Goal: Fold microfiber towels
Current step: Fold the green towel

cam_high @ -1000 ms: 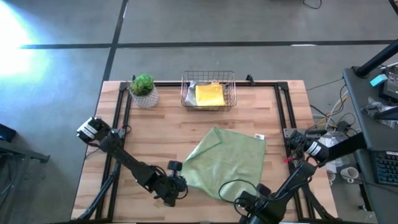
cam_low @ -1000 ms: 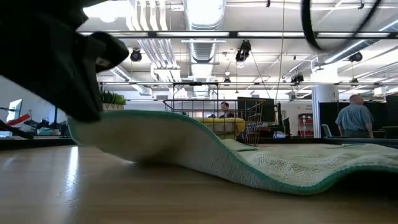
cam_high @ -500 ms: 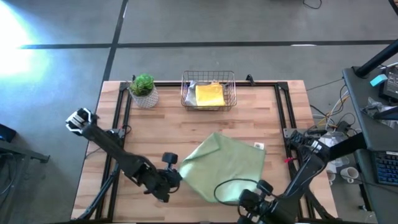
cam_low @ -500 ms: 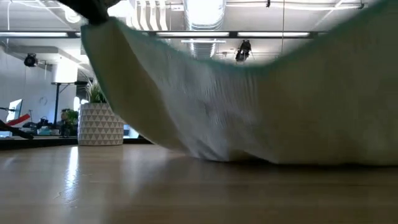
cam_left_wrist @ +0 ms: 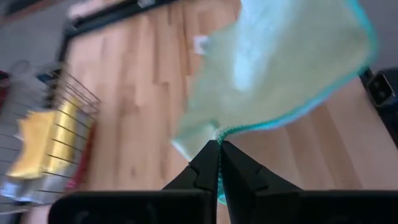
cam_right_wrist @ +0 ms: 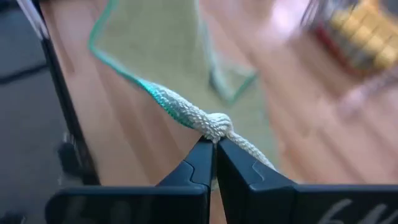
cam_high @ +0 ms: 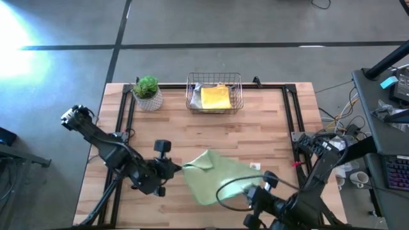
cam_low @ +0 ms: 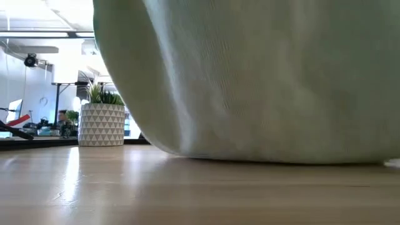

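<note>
- Pale sage green towel [cam_high: 220, 180] with a teal edge, lifted and bunched, hanging in soft folds well in front of the copper wire basket [cam_high: 215, 93]; a small white tag near its far side.
- Yellow towel [cam_high: 215, 98] folded inside that basket, over a grey one.
- Left gripper [cam_high: 176, 168] pinched tight on the towel's left corner.
- Right gripper [cam_right_wrist: 214, 144] closed on a rolled edge at the towel's near side, farther from the basket.
- Potted plant [cam_high: 147, 92] just left of the basket.

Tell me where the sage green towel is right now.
In the high view, the sage green towel hangs at the table's near edge, pinched between the left end effector and right end effector.
</note>
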{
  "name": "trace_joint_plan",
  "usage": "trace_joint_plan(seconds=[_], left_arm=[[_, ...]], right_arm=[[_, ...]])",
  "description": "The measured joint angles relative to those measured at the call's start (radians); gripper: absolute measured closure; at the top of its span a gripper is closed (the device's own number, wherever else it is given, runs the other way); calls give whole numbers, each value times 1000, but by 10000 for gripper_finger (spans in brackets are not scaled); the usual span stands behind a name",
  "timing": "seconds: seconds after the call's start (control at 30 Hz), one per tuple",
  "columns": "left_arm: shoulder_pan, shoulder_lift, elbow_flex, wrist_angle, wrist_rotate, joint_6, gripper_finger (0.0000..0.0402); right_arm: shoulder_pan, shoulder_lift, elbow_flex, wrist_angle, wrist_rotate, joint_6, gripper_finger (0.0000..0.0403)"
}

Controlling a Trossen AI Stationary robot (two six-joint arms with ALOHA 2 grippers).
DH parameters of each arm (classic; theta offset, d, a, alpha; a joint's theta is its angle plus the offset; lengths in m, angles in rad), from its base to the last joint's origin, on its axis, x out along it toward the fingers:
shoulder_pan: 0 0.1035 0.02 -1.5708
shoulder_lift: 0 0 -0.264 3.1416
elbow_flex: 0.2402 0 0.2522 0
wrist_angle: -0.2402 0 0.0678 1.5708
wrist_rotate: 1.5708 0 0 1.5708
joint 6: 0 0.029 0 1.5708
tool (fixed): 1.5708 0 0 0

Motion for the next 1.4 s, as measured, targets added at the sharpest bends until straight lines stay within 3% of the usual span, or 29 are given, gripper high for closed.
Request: trace_joint_plan(seconds=[0.13, 0.47, 0.7, 0.87, 0.97, 1.17, 1.4], left_arm=[[0, -2, 78, -66, -54, 38, 401], [2, -3, 229, -241, -206, 44, 401], [18, -6, 345, -314, -352, 33, 401], [26, -6, 418, -308, -429, -37, 401], [43, -8, 444, -307, -412, -234, 401], [46, -6, 437, -308, -264, -497, 401], [48, 26, 404, -311, -114, -572, 401]], right_arm=[[-27, -14, 58, -1, 93, -112, 394], [-118, -43, 193, 4, 184, -415, 394], [-174, -157, 194, -1, 391, -506, 394], [-211, -235, 194, 3, 405, -512, 394], [-241, -257, 194, 3, 405, -508, 394], [-328, -264, 194, 0, 406, -541, 394], [-446, -258, 194, 0, 398, -606, 394]])
